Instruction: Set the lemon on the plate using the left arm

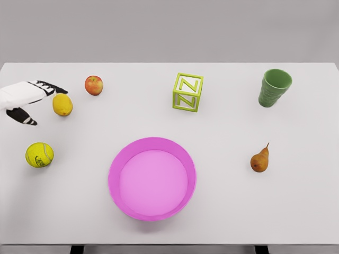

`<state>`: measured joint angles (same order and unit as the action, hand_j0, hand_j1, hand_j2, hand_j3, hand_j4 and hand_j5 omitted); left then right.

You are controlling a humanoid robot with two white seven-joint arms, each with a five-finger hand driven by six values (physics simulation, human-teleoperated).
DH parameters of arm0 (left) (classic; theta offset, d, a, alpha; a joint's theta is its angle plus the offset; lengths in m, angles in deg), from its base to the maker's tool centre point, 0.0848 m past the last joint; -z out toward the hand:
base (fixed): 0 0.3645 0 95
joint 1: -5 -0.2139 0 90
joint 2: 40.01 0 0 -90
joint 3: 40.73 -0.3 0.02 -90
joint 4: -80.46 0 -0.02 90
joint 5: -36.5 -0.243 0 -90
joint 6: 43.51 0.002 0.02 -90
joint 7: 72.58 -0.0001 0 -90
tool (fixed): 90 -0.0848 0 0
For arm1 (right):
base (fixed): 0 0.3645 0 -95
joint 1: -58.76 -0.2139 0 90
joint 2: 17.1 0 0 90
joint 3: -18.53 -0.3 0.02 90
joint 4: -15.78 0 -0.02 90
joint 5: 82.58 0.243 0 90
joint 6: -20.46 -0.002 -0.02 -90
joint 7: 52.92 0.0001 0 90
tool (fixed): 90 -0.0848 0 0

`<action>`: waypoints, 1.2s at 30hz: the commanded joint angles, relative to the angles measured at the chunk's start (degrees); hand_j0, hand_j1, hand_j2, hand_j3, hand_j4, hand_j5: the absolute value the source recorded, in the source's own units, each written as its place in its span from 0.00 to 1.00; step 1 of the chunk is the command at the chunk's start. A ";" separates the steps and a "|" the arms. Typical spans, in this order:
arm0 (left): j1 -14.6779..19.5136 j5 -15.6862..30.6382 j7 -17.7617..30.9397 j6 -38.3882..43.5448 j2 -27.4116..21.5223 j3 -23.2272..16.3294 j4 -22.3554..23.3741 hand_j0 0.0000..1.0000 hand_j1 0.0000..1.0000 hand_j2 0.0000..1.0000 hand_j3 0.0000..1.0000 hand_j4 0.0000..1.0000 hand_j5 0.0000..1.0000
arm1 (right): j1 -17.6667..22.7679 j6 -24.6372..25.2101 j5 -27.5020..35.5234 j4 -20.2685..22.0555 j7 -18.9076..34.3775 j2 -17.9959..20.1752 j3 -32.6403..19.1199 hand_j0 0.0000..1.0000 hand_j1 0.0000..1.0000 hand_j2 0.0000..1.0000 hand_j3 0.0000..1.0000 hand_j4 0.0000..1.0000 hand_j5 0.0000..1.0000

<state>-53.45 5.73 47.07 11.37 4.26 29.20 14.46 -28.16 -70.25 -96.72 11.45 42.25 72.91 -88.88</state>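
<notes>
The lemon [62, 104], yellow and oval with its long axis roughly upright in the head view, is seen lying on the white table [222, 211] near the left edge, toward the far left corner. The plate [152, 178], a round magenta-pink dish with a raised rim and a paler, bare interior, is found resting flat near the front edge, slightly left of centre. The two are recorded as well apart.
</notes>
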 commanded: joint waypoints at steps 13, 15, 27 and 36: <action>5.10 -5.71 0.24 0.12 5.73 0.03 8.95 1.00 1.00 1.00 1.00 1.00 1.00 | 0.00 0.00 -0.01 -0.06 0.01 -0.01 0.01 1.00 1.00 1.00 1.00 1.00 1.00; 5.19 -6.24 0.24 0.12 6.61 -0.06 10.01 1.00 1.00 1.00 1.00 1.00 1.00 | 0.00 0.00 -0.01 0.03 0.01 -0.01 0.01 1.00 1.00 1.00 1.00 1.00 1.00; 7.21 -8.17 0.23 0.12 8.54 -0.06 11.77 0.98 0.98 0.98 0.98 0.98 0.98 | 0.00 0.00 -0.01 -0.06 0.01 -0.01 0.01 1.00 1.00 1.00 1.00 1.00 1.00; 7.65 -8.52 0.23 0.12 9.86 -0.06 12.73 0.92 0.92 0.92 0.92 0.92 0.92 | 0.00 0.00 -0.01 -0.06 0.01 -0.01 0.01 1.00 1.00 1.00 1.00 1.00 1.00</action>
<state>-45.80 -3.05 47.28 11.35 13.90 29.07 27.13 -28.16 -70.25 -96.72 11.42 42.25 72.91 -88.88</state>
